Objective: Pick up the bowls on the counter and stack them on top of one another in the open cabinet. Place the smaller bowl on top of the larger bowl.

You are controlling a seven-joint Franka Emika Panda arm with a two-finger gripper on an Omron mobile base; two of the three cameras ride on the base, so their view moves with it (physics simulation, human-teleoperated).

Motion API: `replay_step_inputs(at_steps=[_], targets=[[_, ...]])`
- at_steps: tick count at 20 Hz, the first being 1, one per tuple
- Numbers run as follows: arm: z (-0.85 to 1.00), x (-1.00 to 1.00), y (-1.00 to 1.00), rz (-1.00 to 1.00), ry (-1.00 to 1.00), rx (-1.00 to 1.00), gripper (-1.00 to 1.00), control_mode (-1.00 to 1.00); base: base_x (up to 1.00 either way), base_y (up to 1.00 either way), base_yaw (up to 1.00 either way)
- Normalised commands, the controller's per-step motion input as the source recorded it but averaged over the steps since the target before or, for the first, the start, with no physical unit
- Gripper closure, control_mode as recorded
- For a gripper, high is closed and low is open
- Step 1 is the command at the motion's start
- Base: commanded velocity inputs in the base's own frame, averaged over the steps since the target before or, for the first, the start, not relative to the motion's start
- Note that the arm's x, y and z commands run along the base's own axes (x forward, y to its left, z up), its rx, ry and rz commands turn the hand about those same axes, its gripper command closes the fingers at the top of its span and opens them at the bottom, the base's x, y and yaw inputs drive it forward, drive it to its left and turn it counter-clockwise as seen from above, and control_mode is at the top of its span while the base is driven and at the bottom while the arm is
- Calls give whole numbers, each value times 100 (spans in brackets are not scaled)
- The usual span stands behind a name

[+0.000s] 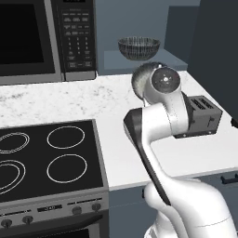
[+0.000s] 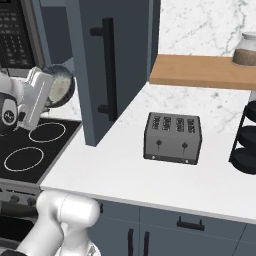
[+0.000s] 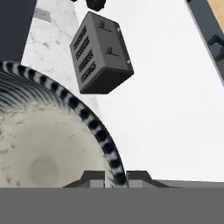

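One bowl [image 1: 139,48] sits upright on the shelf of the open cabinet [image 1: 139,61], right of the microwave [image 1: 46,37]. The other bowl [image 3: 39,144] is held in the air, tipped on its side above the desk [image 1: 116,139], its pale inside showing in the right base view. The jaws [image 3: 116,177] are closed on its striped rim, one fingertip on either side. The arm rises from the near edge, elbow bent, wrist raised toward the cabinet. A dark toaster [image 2: 172,137] stands on the desk to the right.
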Motion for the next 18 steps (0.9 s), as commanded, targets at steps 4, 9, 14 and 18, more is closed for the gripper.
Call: replay_step_inputs(at_steps=[4,9,14,18], targets=[[69,15,0,0,0,0,100,-100,0,0,0],[65,10,-4,0,-4,1,100,-100,0,0,0],[35,59,-30,-2,0,7,100,-100,0,0,0],[26,64,-18,-2,0,5,100,-100,0,0,0]])
